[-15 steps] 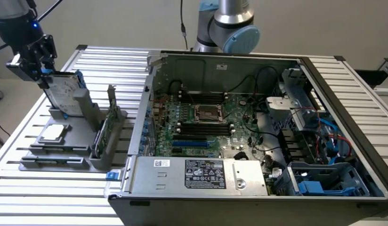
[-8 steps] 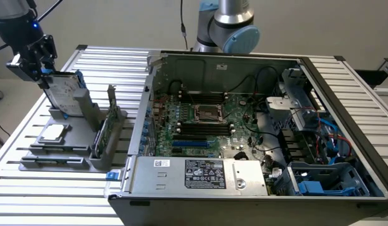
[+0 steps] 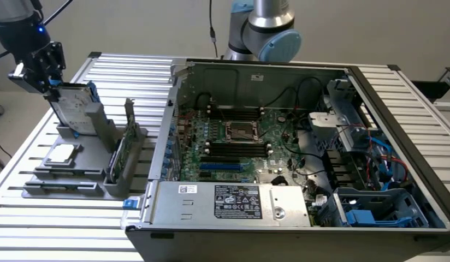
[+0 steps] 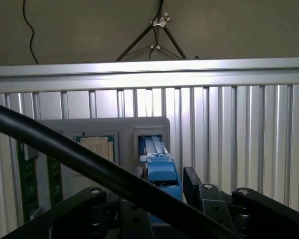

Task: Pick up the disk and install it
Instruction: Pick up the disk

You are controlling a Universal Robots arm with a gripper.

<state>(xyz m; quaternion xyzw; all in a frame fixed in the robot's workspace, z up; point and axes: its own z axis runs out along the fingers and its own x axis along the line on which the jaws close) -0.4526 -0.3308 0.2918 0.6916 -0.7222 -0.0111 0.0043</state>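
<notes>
The counter (image 3: pixel 65 240) carries the open case (image 3: pixel 232 76) and, just beside it, the grey holder (image 3: pixel 79 188), where the disk (image 3: pixel 73 106) stands upright in its slot. The jaws straddle its blue top edge, partly open, with a gap on one side, gripping nothing. Closing off-centre could tilt the disk or jam it in the slot. The black cable (image 4: pixel 89 169) might snag.
</notes>
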